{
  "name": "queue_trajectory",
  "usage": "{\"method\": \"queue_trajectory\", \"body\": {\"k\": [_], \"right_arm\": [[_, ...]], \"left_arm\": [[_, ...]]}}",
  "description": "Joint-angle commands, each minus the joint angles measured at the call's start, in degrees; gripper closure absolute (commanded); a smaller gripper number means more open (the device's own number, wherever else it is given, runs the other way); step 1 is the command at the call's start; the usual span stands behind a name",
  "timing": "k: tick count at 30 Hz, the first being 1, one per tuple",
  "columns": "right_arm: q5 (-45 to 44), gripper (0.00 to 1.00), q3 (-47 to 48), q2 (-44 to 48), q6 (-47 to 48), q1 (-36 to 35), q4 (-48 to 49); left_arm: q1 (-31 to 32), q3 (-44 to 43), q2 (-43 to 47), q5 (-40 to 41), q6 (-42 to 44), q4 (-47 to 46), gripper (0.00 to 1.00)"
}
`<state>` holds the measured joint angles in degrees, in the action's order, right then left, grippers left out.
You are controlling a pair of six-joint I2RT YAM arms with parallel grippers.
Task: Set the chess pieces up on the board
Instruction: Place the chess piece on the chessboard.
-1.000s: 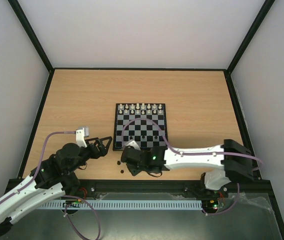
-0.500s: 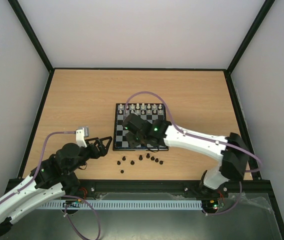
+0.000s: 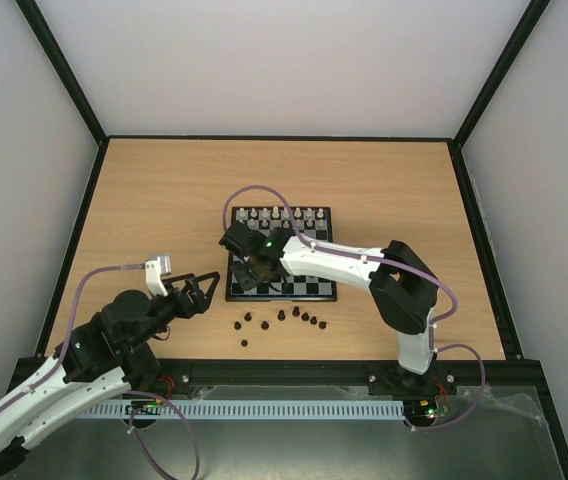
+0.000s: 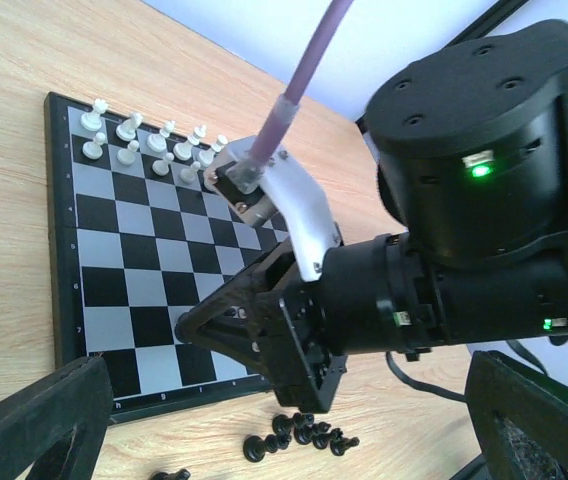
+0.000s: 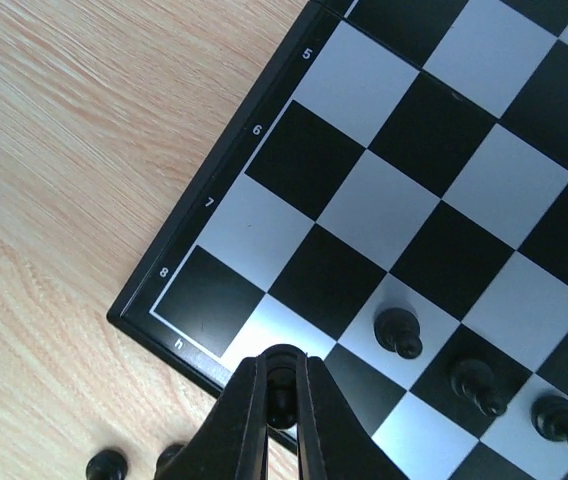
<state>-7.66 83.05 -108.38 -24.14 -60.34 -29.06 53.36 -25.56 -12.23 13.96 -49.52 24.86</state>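
Here the wooden table (image 3: 164, 200) bears the chessboard (image 5: 444, 150), black and pale grey, its near-left corner under the right gripper (image 5: 281, 362), whose fingers (image 5: 249, 420) are pinched on one dark piece (image 5: 282, 388). Left of it, the left gripper (image 3: 214, 290) gapes wide, empty. Three dark pieces (image 5: 399, 332) stand on squares just right of the right gripper. Nine loose pieces (image 3: 281, 315) sit on the wood nearer. White pieces (image 4: 129, 125) line the far edge.

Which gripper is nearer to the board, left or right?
Right. The right gripper hangs over the near-left corner of the board, pinching a dark piece; the left gripper is off the board, to its left.
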Motion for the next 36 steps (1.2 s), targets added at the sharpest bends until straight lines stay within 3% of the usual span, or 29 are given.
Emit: {"method": "queue_trajectory", "body": {"k": [1,36], "right_arm": [[0.59,0.99,2.62,-2.67,1.30,0.73,-2.59],[-0.80,0.98,2.58,-7.93,0.72,2.63,0.81]], "left_arm": [[0.19,-0.98,1.17,0.33,0.12,-0.49,0.01],[0.22,-0.70,1.07,0.27,0.39,-0.66,0.00]]}}
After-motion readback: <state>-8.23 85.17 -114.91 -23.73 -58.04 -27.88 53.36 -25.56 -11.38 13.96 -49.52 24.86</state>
